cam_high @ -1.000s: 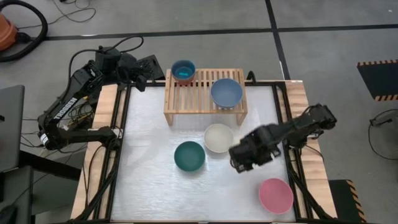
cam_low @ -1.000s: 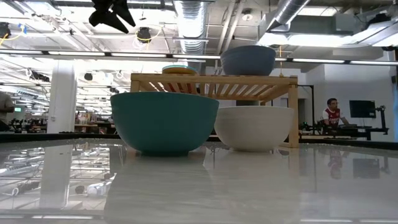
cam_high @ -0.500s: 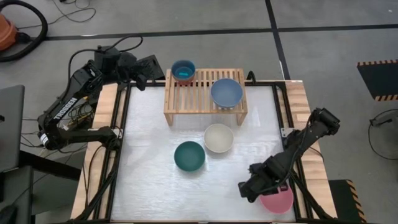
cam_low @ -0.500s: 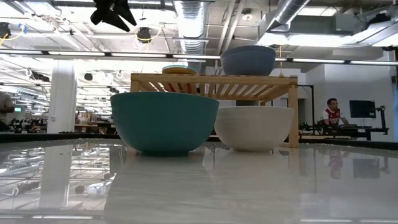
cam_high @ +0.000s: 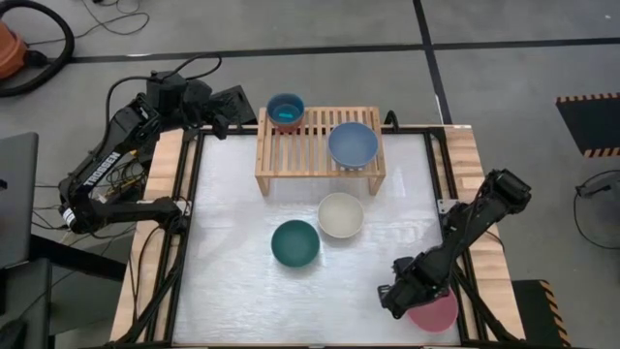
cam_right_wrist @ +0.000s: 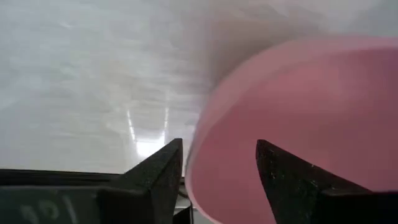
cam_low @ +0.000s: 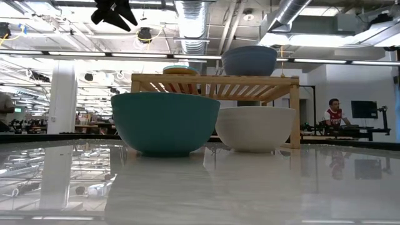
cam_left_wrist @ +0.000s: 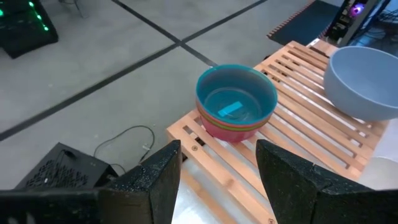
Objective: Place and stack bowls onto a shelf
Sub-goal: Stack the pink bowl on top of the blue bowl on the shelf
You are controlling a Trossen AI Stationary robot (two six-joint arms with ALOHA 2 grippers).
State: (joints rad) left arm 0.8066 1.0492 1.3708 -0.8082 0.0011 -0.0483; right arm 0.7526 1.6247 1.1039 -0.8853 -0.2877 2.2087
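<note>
The light-wood shelf (cam_high: 300,155) stands at the table's far side. A cyan bowl (cam_left_wrist: 236,102) tops a stack of small bowls on its far left corner, and a slate blue bowl (cam_high: 353,143) sits on its right end. A cream bowl (cam_high: 341,214) and a dark teal bowl (cam_high: 294,242) rest on the table in front of it. The pink bowl (cam_high: 438,314) rests near the front right corner. My right gripper (cam_high: 392,296) is open and low over the pink bowl's left rim (cam_right_wrist: 196,162), one finger outside the bowl and one over its hollow. My left gripper (cam_left_wrist: 219,146) hovers open, high off the shelf's far left corner.
The table's dark rails and wooden side boards (cam_high: 465,155) frame the white top. Bare tabletop (cam_high: 242,301) lies at the near left. In the low view the teal bowl (cam_low: 165,122) and cream bowl (cam_low: 256,128) stand before the shelf; a person (cam_low: 334,112) sits far behind.
My right gripper has swung from beside the cream bowl toward the table's near right corner, dropped low and rolled its wrist, ending over the pink bowl's left rim. The bowls have stayed where they were.
</note>
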